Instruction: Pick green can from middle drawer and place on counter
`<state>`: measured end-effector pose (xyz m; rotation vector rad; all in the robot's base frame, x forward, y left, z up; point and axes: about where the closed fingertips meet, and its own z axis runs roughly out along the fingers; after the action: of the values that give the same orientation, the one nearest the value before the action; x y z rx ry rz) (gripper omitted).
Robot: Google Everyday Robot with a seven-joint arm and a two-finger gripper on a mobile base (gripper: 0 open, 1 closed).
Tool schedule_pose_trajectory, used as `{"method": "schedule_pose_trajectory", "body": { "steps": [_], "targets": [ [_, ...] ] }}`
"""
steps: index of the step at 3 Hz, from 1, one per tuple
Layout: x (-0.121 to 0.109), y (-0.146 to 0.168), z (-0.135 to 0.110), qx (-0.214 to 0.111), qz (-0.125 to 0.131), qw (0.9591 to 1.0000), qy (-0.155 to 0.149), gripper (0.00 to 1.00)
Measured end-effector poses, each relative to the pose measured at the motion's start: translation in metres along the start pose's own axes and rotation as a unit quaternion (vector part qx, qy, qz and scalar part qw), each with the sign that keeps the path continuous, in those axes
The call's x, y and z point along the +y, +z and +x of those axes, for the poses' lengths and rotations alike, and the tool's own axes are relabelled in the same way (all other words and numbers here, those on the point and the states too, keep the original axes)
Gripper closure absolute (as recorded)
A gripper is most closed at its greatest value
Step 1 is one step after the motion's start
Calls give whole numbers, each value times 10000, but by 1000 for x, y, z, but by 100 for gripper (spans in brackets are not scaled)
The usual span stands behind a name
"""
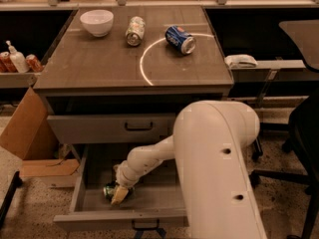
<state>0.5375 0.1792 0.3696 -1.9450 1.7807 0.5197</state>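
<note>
The middle drawer is pulled open below the upper drawer front. The green can lies on its side on the drawer floor near the left front, partly covered by my gripper. My gripper reaches down into the drawer and is around the can's middle, touching or very close to it. The counter is the wood-grain top with the thin white arc, above the drawers.
On the counter are a white bowl, a pale can and a blue can, both cans on their sides. A cardboard box stands left of the cabinet. A side shelf holds a white bottle and two red cans. A black chair is at right.
</note>
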Motion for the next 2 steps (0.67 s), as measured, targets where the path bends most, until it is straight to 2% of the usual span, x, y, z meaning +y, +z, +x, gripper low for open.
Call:
{"method": "schedule_pose_trajectory", "body": {
  "steps": [2],
  "targets": [
    [9,-8,-5,215,-84,9997,38,64]
  ]
}}
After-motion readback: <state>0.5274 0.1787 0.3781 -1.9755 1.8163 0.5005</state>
